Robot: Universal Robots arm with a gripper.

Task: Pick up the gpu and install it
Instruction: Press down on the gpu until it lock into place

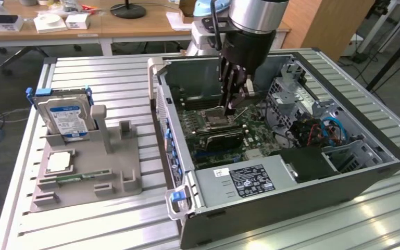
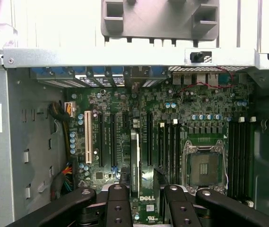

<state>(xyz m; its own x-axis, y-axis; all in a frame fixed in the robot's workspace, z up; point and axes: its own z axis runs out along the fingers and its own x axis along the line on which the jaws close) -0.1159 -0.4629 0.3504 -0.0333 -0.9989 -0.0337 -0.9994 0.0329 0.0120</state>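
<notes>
The hand (image 1: 232, 99) is lowered inside the open computer case (image 1: 366, 177), above the motherboard (image 2: 172, 123). The gpu (image 2: 135, 163) stands edge-on below the open fingers (image 2: 117, 205), apparently seated in an expansion slot. The hard drive (image 1: 62, 115) is left standing in the grey holder (image 1: 116, 179) on the desk (image 1: 82, 229).

A lab: slatted metal workbench (image 1: 82, 219), office desks (image 1: 116, 26), open computer case (image 1: 366, 172).

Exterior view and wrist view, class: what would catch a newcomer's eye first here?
The open computer case on the slatted table, with the gripper reaching down into it above the green motherboard. In the wrist view the gpu stands on edge in a motherboard slot. Beside the case, a hard drive stands in a grey holder.
</notes>
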